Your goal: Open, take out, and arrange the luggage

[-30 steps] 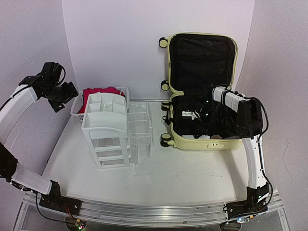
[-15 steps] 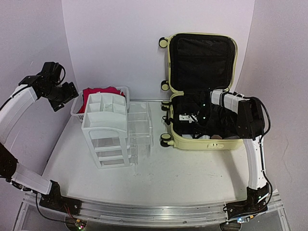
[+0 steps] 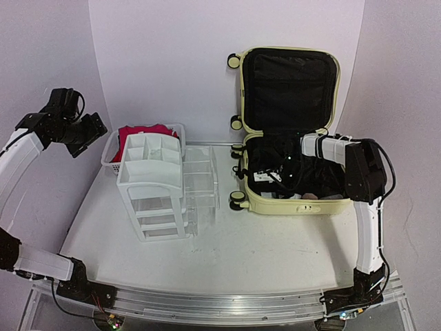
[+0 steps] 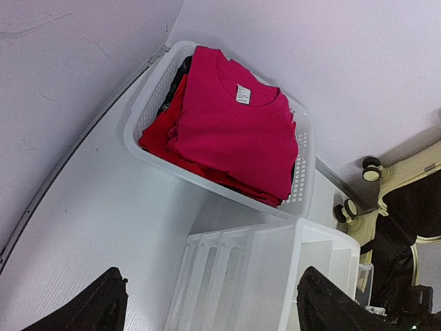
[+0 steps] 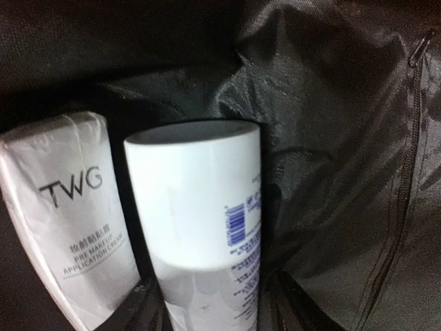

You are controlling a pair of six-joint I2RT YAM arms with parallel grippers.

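The luggage point(image 3: 289, 205), a pale yellow hard-shell suitcase, lies open at the back right with its lid point(image 3: 289, 86) propped against the wall and its black lining showing. My right gripper point(image 3: 286, 169) reaches down into the lower half. In the right wrist view a white bottle point(image 5: 196, 207) with a blue barcode lies between the fingers of the right gripper point(image 5: 213, 310). The left finger meets the bottle and a thin dark gap shows at the right finger. A white TWG box point(image 5: 69, 227) lies beside the bottle. My left gripper point(image 3: 96, 127) hangs open high at the far left, empty.
A white mesh basket point(image 3: 110, 155) holds folded red shirts point(image 4: 234, 131) at the back left. In front of it stands a white drawer organiser point(image 3: 148, 186), with clear drawers point(image 3: 200, 186) beside it. The suitcase's wheels point(image 3: 238, 198) face the organiser.
My right gripper has dropped slightly into the suitcase and its jaws have narrowed round the white bottle. My left arm has drifted a little up and to the left.
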